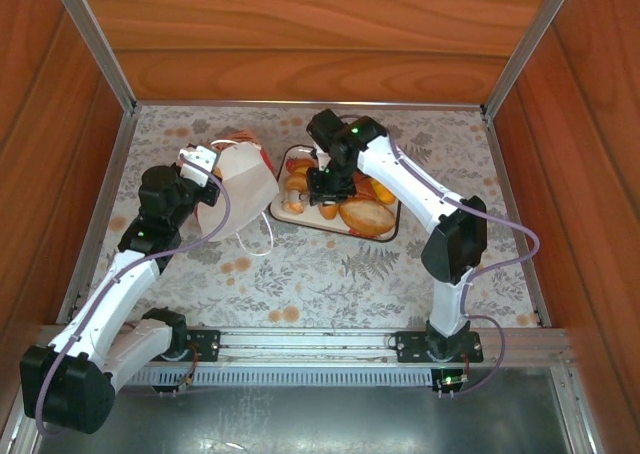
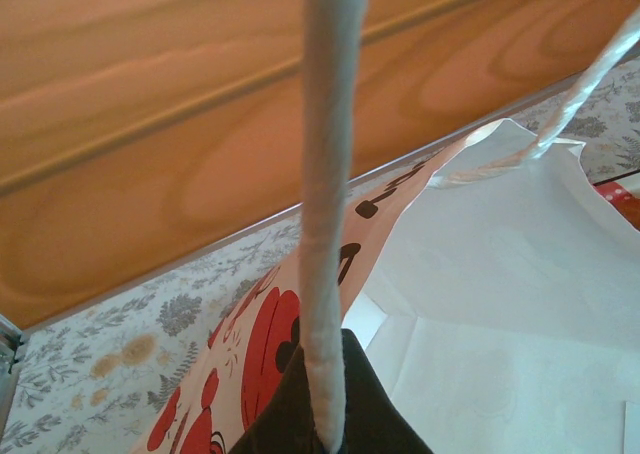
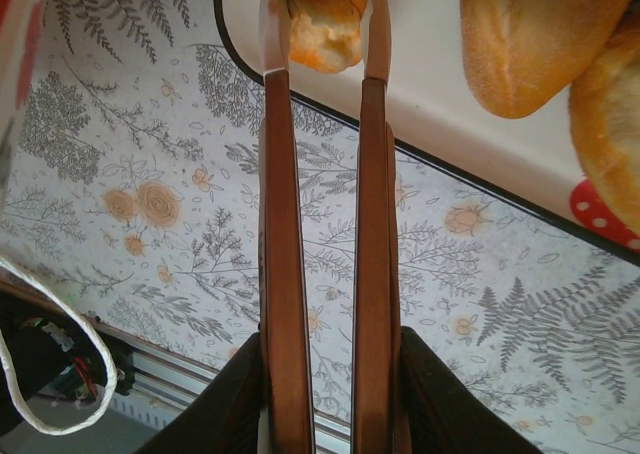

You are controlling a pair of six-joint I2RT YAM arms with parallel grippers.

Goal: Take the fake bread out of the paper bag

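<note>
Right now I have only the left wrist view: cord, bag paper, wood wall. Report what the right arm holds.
Observer: The right gripper is shut on a small orange roll, just inside the rim of the tray.
Operator: List what else is on that tray.
Observer: More pastries, among them an oval loaf at its near right side.
Operator: My left gripper grips one cord handle. Place the bag against the tray.
Observer: The paper bag sits just left of the tray in the top view, its second handle loose on the table.
</note>
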